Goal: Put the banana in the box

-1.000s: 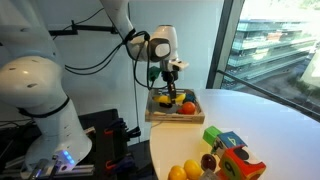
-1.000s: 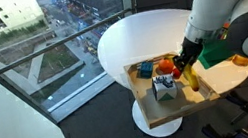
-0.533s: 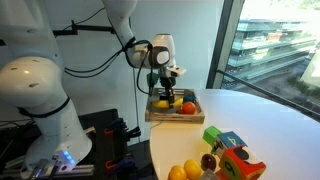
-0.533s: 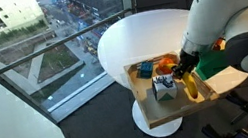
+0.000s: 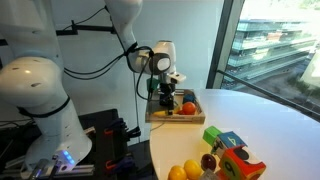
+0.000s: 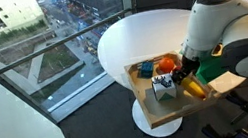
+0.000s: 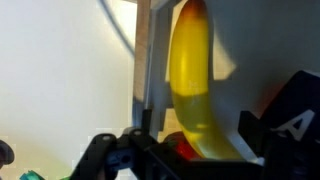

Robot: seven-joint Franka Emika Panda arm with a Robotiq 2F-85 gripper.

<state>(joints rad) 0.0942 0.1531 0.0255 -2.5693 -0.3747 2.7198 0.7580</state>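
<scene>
The yellow banana (image 7: pixel 190 80) fills the middle of the wrist view, standing between my two dark fingers. A sliver of space shows between the left finger (image 7: pixel 142 125) and the banana, and a gap shows between the right finger (image 7: pixel 250 125) and it too. My gripper (image 5: pixel 165 92) hangs low over the near-robot end of the light-wood box (image 5: pixel 150 116), jaws spread. In an exterior view the banana (image 6: pixel 194 89) slants down into the box (image 6: pixel 164 123) just below the gripper (image 6: pixel 187 71). Whether it rests on the box floor is hidden by the fingers.
The box also holds a red and orange fruit (image 5: pixel 186 107), a blue piece (image 6: pixel 145 71) and a pale block (image 6: pixel 163 88). Colourful toy blocks (image 5: pixel 228 150) and round yellow fruits (image 5: pixel 185 171) sit on the white round table (image 5: pixel 265 115). A window runs behind the table.
The arm has come down and toward the box's near-robot end with the banana. The jaws, shut on the banana before, now stand apart.
</scene>
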